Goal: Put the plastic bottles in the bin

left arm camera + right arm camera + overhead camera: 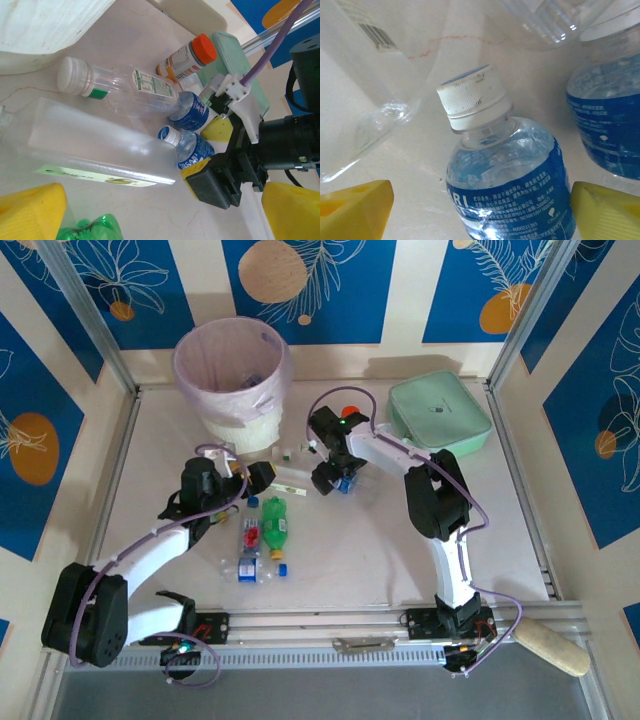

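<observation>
R hand [480, 210] is wide, jaws straddling a blue-label bottle [506, 170] w/ white cap that rests on the table [400, 540] just front-right of the bin [232, 370]. Gap shows on one side of the bottle; other side v. close, can't tell if touching. 2nd blue bottle [610, 125] lies just beside it. A clear white-cap bottle [115, 85] lies btwn those two and the bin. L hand [161, 212] also wide, raised well over table in front of bin. A frosted square bottle [95, 145] lies just ahead of it, apart from it. Farther out from bin, toward arm bases: green bottle [273, 525] w/ yellow cap, red-label bottle [248, 535] and blue-cap bottle [247, 568], all lying near each other. Orange red-cap bottle [187, 60] sits beside mint case [240, 65], right of bin.
</observation>
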